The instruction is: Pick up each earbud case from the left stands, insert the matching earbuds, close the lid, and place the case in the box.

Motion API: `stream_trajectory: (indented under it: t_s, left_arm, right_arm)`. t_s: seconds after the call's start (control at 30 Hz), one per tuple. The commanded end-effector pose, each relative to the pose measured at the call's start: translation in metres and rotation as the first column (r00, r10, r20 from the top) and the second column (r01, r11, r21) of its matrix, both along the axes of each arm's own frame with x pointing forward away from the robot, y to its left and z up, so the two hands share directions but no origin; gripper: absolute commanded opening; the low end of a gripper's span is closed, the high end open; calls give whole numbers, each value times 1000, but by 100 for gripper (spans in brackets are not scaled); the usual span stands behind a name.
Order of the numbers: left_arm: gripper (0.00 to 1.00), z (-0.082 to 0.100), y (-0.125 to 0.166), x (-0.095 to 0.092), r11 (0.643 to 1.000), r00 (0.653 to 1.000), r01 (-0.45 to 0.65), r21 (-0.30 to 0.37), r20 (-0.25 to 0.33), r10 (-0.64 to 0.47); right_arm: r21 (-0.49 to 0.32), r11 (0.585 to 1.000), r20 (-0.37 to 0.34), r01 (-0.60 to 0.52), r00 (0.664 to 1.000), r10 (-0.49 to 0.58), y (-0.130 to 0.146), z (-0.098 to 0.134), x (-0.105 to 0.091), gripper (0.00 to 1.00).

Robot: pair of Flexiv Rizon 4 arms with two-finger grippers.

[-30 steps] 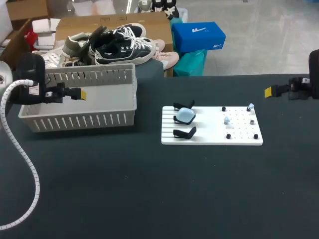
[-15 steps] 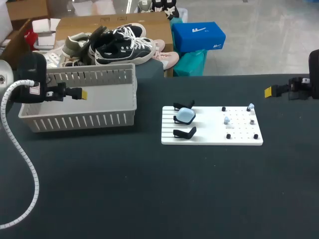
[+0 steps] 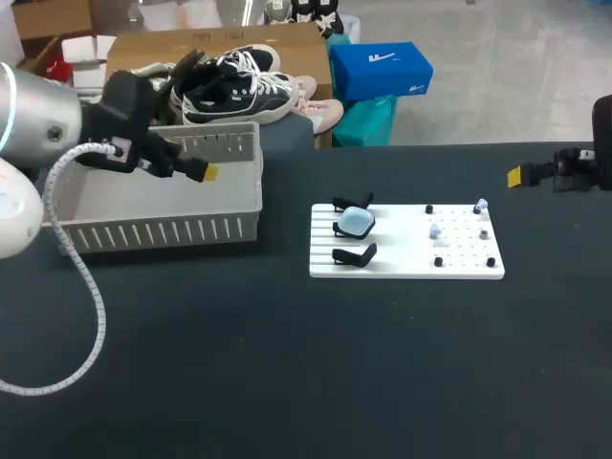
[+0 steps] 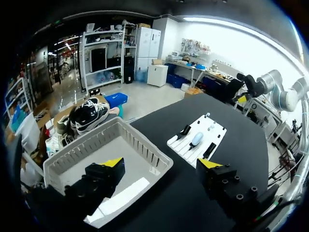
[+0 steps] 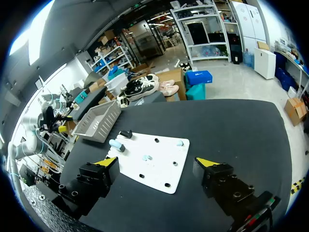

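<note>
Worktop: a black surface [image 3: 287, 363] carrying a slatted box on its left part and a white board right of the middle.
Box: a pale grey plastic box [image 3: 163, 230] with slotted walls, open at the top, standing at the far left of the worktop; the left wrist view shows it [image 4: 155, 157] below and ahead of that arm's gripper.
Board: a flat white board [image 3: 402, 245] with three black stands along its left side and small black pegs across its right part.
Earbud case: one light blue earbud case [image 3: 357, 222], lid shut, sits on the middle stand. It is well apart from both grippers and outside the box. It shows in the left wrist view [image 4: 196, 139] and in the right wrist view [image 5: 116, 144].
Other stands: the far stand [image 3: 352, 203] and the near stand [image 3: 354, 254] hold nothing.
Earbuds: two small pale blue earbuds rest on the board's peg area, one at the far right corner [image 3: 481, 204] and one nearer the middle [image 3: 435, 230]. Neither touches the case.
Left gripper: the left gripper [image 3: 204, 173] hangs over the right part of the box, above its rim. In its own wrist view the left gripper [image 4: 161, 163] has its fingers spread wide with nothing between them.
Right gripper: the right gripper [image 3: 514, 175] is near the worktop's far right edge, pointing towards the middle and well apart from the board. In its own view the right gripper [image 5: 156, 161] is spread wide and holds nothing, with the board ahead of it.
Hose: a white corrugated hose [image 3: 84, 277] loops down from the left arm over the worktop's left side.
</note>
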State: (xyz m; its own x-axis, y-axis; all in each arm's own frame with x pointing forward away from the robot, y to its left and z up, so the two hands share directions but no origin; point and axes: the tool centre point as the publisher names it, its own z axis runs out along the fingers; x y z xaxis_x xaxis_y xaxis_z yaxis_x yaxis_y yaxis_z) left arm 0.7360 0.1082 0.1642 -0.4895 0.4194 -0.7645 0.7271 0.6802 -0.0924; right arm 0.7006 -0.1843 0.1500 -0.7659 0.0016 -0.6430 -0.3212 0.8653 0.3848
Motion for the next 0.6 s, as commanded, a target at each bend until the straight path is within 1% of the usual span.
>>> stream_trajectory:
  t_s: [0.03,0.07,0.17,0.2,0.23,0.33,0.37,0.47,0.53,0.6]
  left_arm:
    - [100,-13,-26,21,992,990,127,11,51,-128]
    - [100,-14,-30,21,989,987,142,27,65,-144]
    - [100,-18,-42,25,979,976,198,50,82,-202]
    - [100,-19,-45,25,974,970,221,49,90,-225]
    - [100,-20,-50,23,968,964,242,64,97,-247]
    - [100,-26,-64,21,950,945,300,80,109,-308]
    - [100,-29,-70,20,944,939,314,98,112,-324]
    - [100,-35,-76,21,929,923,358,90,117,-367]
    - [100,-41,-87,21,920,914,380,91,119,-389]
    - [100,-46,-95,21,904,897,418,92,116,-426]
  right_arm:
    - [-1,1000,0,0,1000,0,0,-1,0,100]
    - [-1,1000,0,0,1000,0,0,-1,0,100]
    - [-1,1000,0,0,1000,0,0,-1,0,100]
    - [-1,1000,0,0,1000,0,0,-1,0,100]
    - [-1,1000,0,0,1000,0,0,-1,0,100]
    - [-1,1000,0,0,1000,0,0,-1,0,100]
    - [-1,1000,0,0,1000,0,0,-1,0,100]
    - [-1,1000,0,0,1000,0,0,-1,0,100]
    - [-1,1000,0,0,1000,0,0,-1,0,100]
    - [-1,1000,0,0,1000,0,0,-1,0,100]
